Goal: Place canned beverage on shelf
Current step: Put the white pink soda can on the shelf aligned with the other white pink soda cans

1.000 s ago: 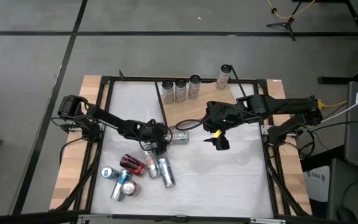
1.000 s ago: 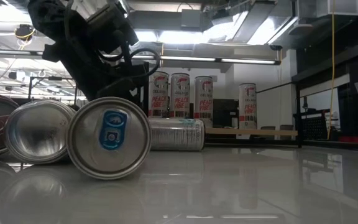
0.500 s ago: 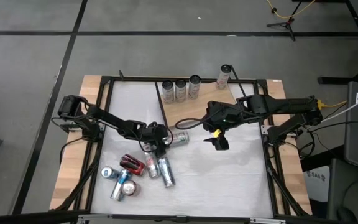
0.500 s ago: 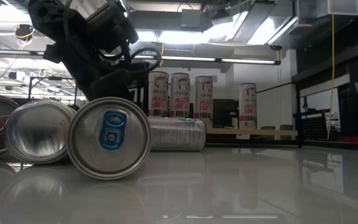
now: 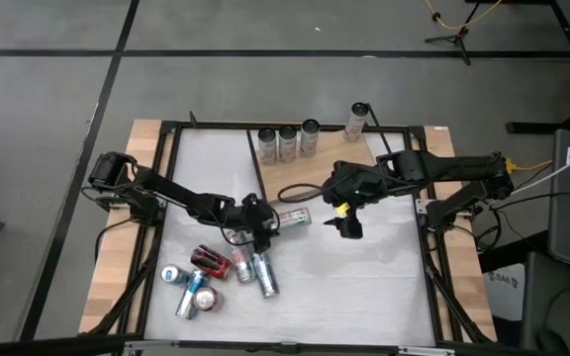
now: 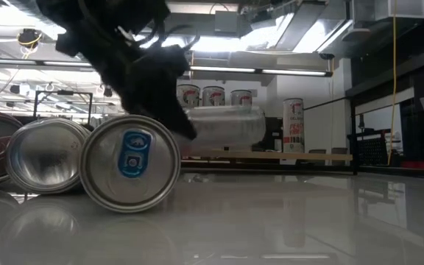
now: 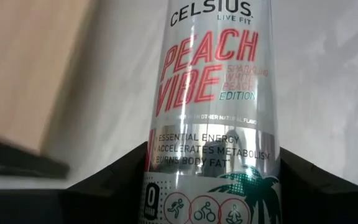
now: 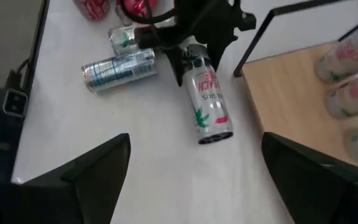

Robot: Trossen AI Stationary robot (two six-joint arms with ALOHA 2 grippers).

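Note:
A silver "Peach Vibe" can [image 5: 293, 216] hangs level above the white table, with my left gripper [image 5: 264, 225] shut on it. In the low view the can [image 6: 223, 126] is clear of the tabletop. The shelf [image 5: 315, 170], a light-brown board in a black wire frame, lies at the far middle. Three like cans [image 5: 287, 141] stand upright along its far edge, and one more [image 5: 357, 120] stands at its far right corner. My right gripper [image 5: 347, 226] hovers open over the table, right of the held can, with nothing between its fingers. My left gripper pinches the can's round wall [image 7: 213, 186] between its two fingers [image 7: 120, 183], at the foot of the label, the end nearest the wrist. The fingers slant down from the table's left and lie along the can. The can is lifted clear and lies about level.
Several loose cans [image 5: 216, 267] lie in a heap near the table's front left; three show end-on in the low view [image 6: 129, 163]. A black cable loop [image 5: 300, 192] from my right arm hangs above the shelf's near part. A black frame [image 5: 433, 247] rims the table.
My left gripper has taken hold of the silver can and gone up and a little toward the table's right. The can lay on the table a second ago; now it hangs level and clear of it. My right gripper's wrist has rolled a little.

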